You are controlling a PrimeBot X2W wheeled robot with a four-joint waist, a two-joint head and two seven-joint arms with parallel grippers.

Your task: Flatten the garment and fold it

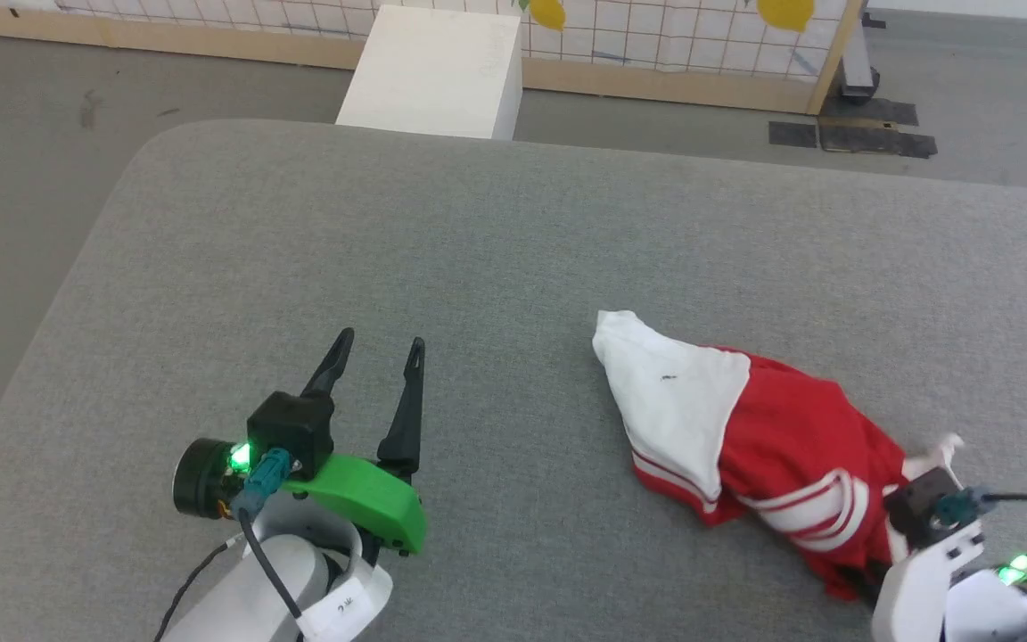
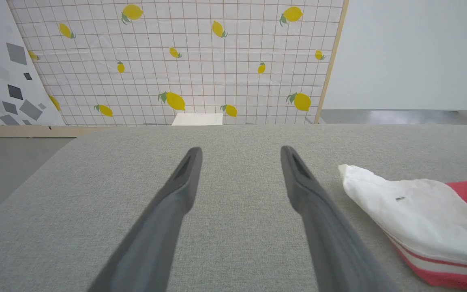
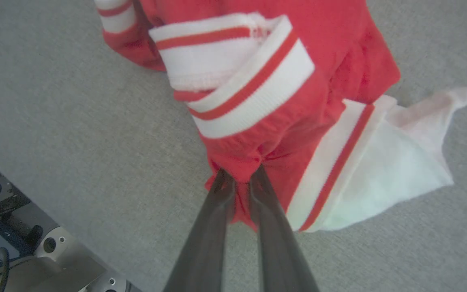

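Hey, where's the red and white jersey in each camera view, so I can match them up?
Head view: jersey, crumpled at lower right on the grey table.
Left wrist view: jersey at the right edge, white sleeve foremost, beside the open left pincer.
Right wrist view: jersey across top and middle, pinched in the right pincer.
Shared landmark: the grey table.

Head view looks down over the tabletop [image 1: 478,250]; left wrist view looks low along it toward a lemon-print screen [image 2: 185,61]; right wrist view sits close above the jersey [image 3: 282,113], shared by all.
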